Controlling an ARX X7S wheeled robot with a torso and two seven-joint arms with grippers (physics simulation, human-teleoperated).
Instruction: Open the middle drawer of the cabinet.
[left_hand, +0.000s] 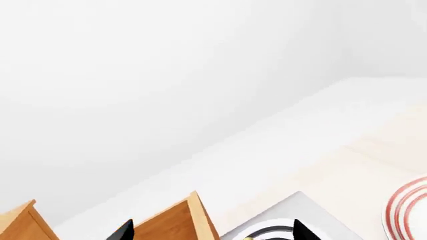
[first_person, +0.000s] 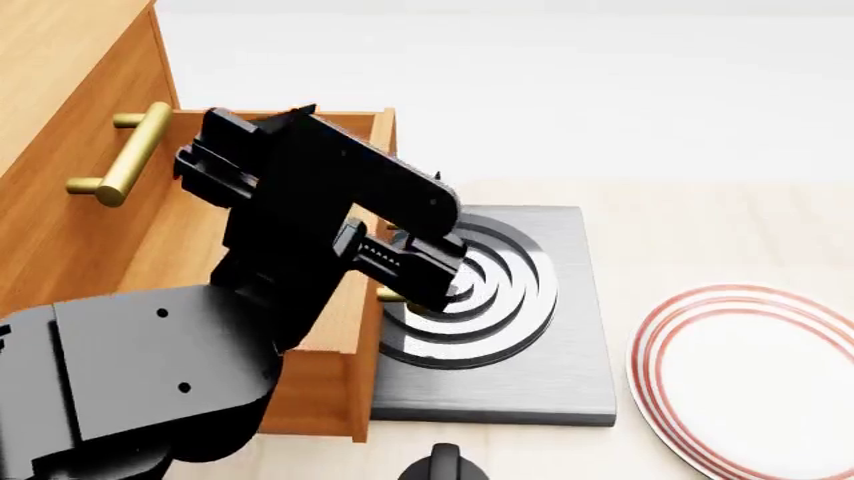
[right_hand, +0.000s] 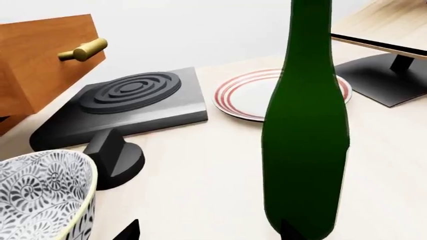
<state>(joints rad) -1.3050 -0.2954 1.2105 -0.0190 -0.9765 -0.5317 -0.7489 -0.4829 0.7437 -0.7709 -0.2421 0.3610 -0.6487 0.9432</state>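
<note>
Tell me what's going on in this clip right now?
The robot's left arm reaches in at the cabinet, and the middle drawer is pulled out over the edge of the black burner plate. The left claw sits by the drawer's front, but the arm hides the handle, so contact is unclear. The right claw is apart, facing a green bottle, patterned bowl and red-ringed plate.

A dark hob (first_person: 534, 330) with raised rings is seen on the pale table (first_person: 747, 220). A red-rimmed plate (first_person: 754, 375) lies apart beside it. A black knob (right_hand: 115, 157) stands near the hob, between it and a patterned bowl (right_hand: 40, 192). A green bottle (right_hand: 307, 125) stands upright; a monitor stand (right_hand: 383, 75) is behind.
</note>
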